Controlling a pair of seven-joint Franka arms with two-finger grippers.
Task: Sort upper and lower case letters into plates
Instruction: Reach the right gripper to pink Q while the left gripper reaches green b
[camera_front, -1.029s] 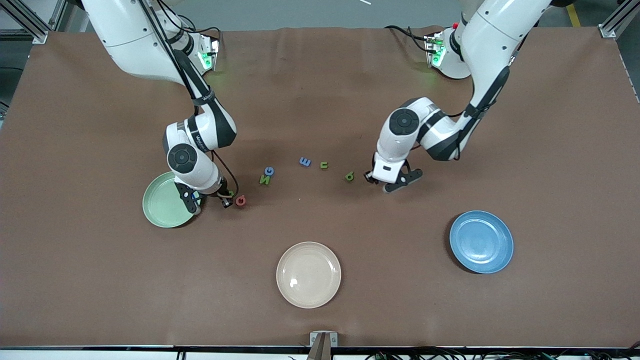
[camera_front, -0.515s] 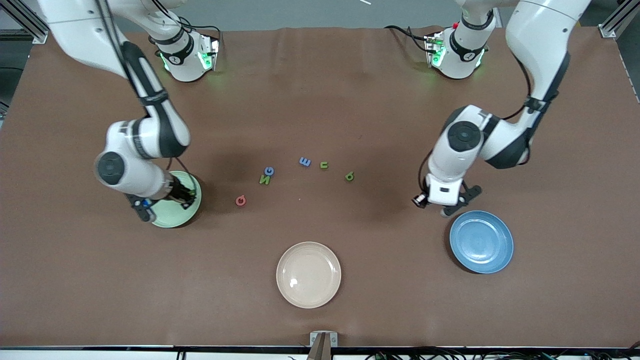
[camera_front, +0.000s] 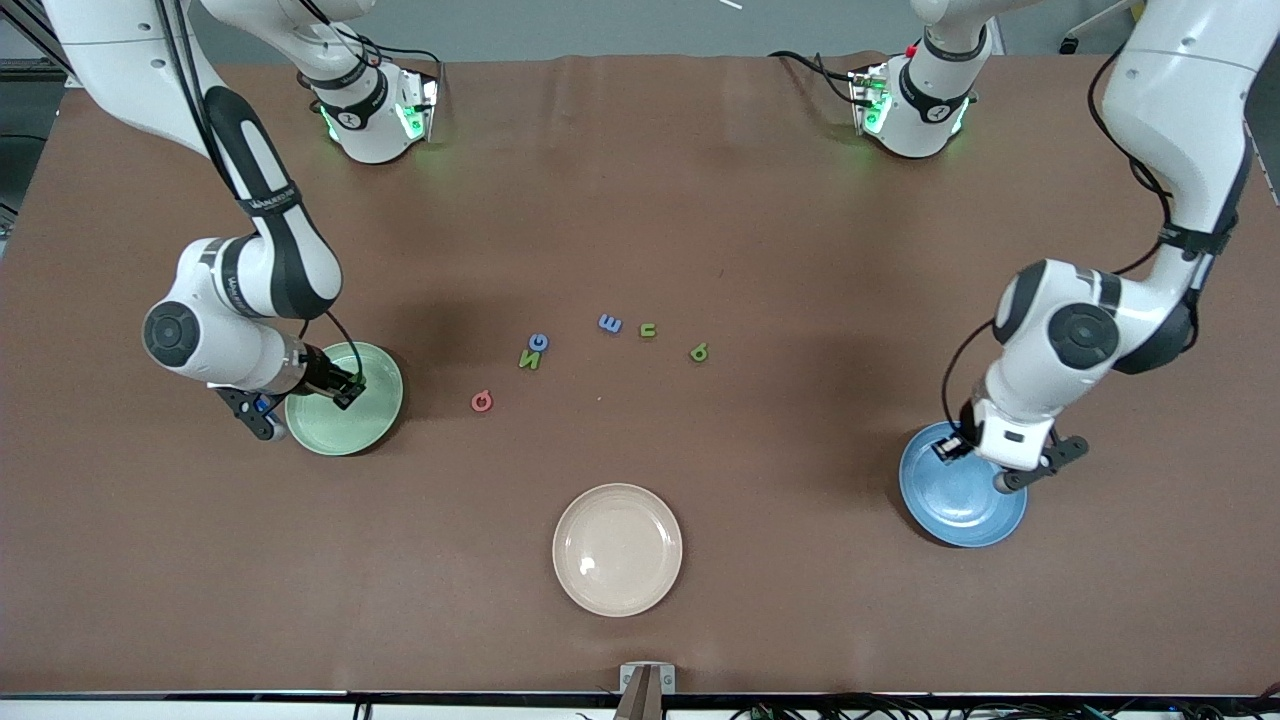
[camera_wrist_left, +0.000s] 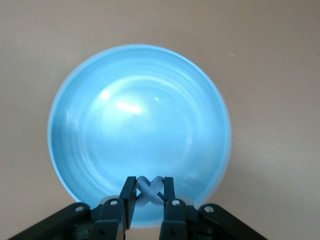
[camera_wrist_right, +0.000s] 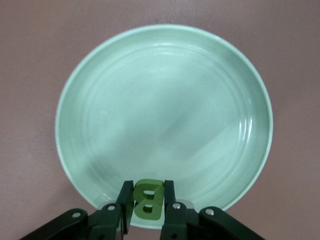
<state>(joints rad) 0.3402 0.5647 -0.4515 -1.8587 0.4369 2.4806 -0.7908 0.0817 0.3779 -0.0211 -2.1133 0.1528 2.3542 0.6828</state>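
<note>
Both arms have swung outward from the middle letters: the left gripper, pinching a pale blue letter, now hangs over the blue plate; the right gripper, clamping a green B, over the mint plate. A cream plate sits nearest the camera. Six letters lie mid-table.

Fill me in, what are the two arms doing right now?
Sorting toy letters into plates. The right gripper holds a green B over the green plate; the left gripper holds a pale blue x over the blue plate. Neither is released yet. Six letters lie mid-table, among them a pink a. The beige plate holds nothing.
</note>
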